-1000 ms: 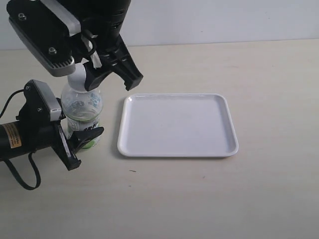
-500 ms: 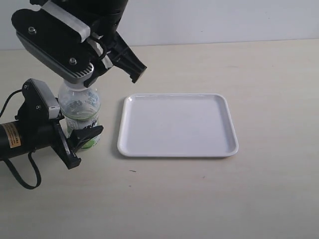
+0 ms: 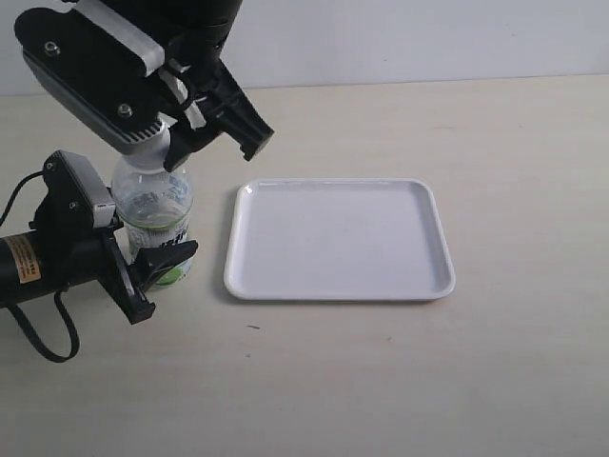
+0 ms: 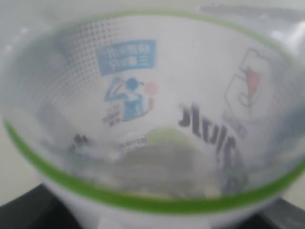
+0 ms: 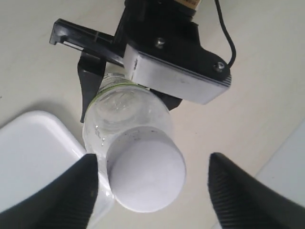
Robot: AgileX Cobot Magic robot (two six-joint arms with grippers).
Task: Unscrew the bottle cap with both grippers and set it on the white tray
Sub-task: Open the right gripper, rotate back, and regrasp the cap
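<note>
The clear bottle [image 3: 152, 211] stands upright left of the white tray [image 3: 339, 240]. My left gripper [image 3: 154, 273] is shut on its lower labelled part; its black body with a grey plate shows in the right wrist view [image 5: 177, 62]. The blurred label [image 4: 152, 119] fills the left wrist view. The white bottle cap [image 5: 146, 174] sits on the neck. My right gripper [image 5: 151, 158] hangs open above it, a black ribbed finger [image 5: 71, 191] on each side, apart from the cap. In the exterior view the right gripper [image 3: 217, 148] largely hides the cap.
The tray's corner [image 5: 28, 152] lies right beside the bottle. A black cable [image 3: 38, 343] loops from the left arm onto the beige table [image 3: 428, 381]. A pale wall runs along the table's far edge.
The right gripper has stayed over the bottle top, only turning slightly. The left gripper and the bottle have stayed put.
</note>
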